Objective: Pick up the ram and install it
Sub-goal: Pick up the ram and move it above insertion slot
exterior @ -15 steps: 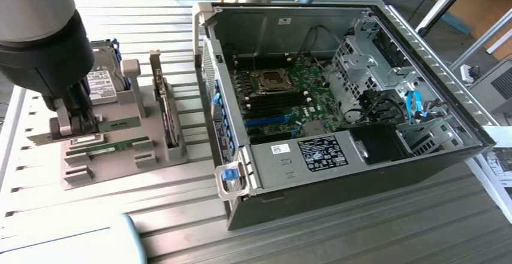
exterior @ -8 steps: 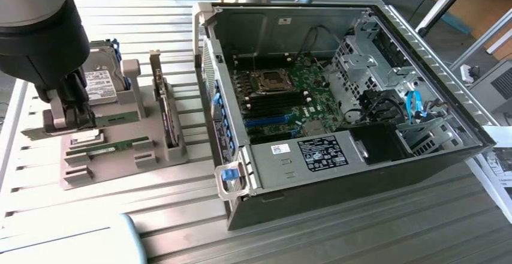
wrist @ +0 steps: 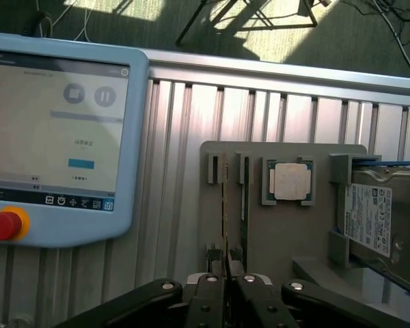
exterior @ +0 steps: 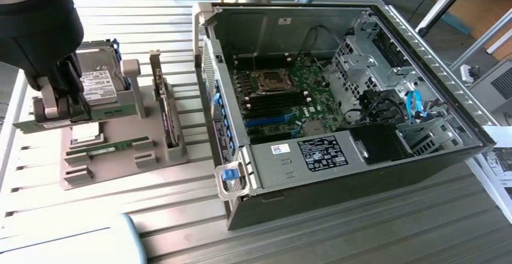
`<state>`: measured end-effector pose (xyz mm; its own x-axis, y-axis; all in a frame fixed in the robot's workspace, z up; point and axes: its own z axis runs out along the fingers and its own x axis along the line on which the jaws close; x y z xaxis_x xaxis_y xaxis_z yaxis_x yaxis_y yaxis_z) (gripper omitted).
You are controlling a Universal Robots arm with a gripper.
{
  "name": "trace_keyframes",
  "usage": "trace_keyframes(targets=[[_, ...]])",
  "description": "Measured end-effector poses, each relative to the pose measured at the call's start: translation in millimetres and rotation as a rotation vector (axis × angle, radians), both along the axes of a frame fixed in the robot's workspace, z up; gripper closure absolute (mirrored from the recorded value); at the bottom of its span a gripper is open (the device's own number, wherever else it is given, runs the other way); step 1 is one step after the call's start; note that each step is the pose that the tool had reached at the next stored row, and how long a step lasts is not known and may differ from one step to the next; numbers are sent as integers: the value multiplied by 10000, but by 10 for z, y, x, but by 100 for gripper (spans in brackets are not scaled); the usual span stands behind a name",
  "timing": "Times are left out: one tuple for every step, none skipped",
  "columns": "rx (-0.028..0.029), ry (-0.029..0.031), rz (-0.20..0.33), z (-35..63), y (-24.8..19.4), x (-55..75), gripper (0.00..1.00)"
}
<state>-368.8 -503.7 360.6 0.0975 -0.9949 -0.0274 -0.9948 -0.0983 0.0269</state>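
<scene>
at the exterior view's left the black arm's hand is closed on the ram, gripping the green stick near its middle so it lies level and long-side on, over the far-left part of the grey holder. in the wrist view the hand has both fingers pressed against the ram, which shows edge-on as a thin line between them. just beside it a twin stick sits in the holder's neighbouring slot; in the exterior view that twin stick lies nearer than the held one. the holder also carries a square processor chip, a hard drive on its far side, and an upright dark expansion card along its right edge. further right stands an open computer case with a green motherboard inside and blue cables towards its right. everything rests on a ribbed metal table. a light-blue teach pendant with a red button lies on the table near the holder. past the table edge is a dark floor with sunlit patches.
</scene>
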Motion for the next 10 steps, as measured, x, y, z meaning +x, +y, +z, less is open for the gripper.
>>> trace_keyframes(targets=[[0,1,0,25,0,0,87],[0,0,0,45,0,0,87],[0,-1,0,65,0,0,87],[0,0,0,81,0,0,87],[1,0,0,100,0,0,87],[0,0,0,113,0,0,87],[0,0,0,126,0,0,87],[0,0,0,139,0,0,87],[0,0,0,153,0,0,87],[0,0,0,162,0,0,87]])
